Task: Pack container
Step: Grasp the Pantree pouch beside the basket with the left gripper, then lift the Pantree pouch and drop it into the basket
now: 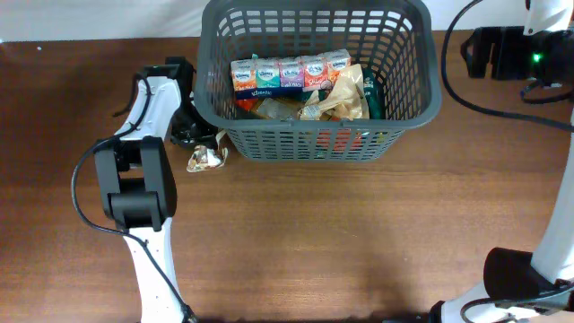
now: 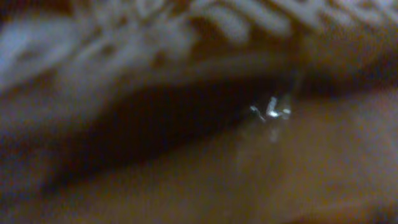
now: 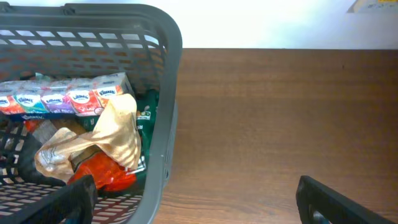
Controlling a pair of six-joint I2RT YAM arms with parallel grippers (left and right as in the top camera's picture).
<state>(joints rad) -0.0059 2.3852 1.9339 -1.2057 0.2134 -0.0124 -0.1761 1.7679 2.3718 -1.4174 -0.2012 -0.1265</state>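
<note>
Dark grey slotted plastic makes up the container (image 1: 269,144), which stands on the brown wooden bench (image 1: 359,233) at its far edge. Inside the container a row of tissue packs (image 1: 289,72) lines the back wall. In front of them lie a tan crinkled bag (image 1: 341,94), a green pack (image 1: 372,90) and a red pack (image 3: 102,174). Just outside the container's corner nearest the left arm, a small crinkled packet (image 1: 206,159) rests on the bench. The left end effector (image 1: 190,133) is low beside that same wall, at the packet. Its wrist view is only a brown blur, so I cannot tell whether it is spread or pinching anything. The right end effector (image 3: 194,183) is off the container's right side, spread wide with nothing between its fingers. A black cable (image 1: 502,112) curves over the bench beside that side.
</note>
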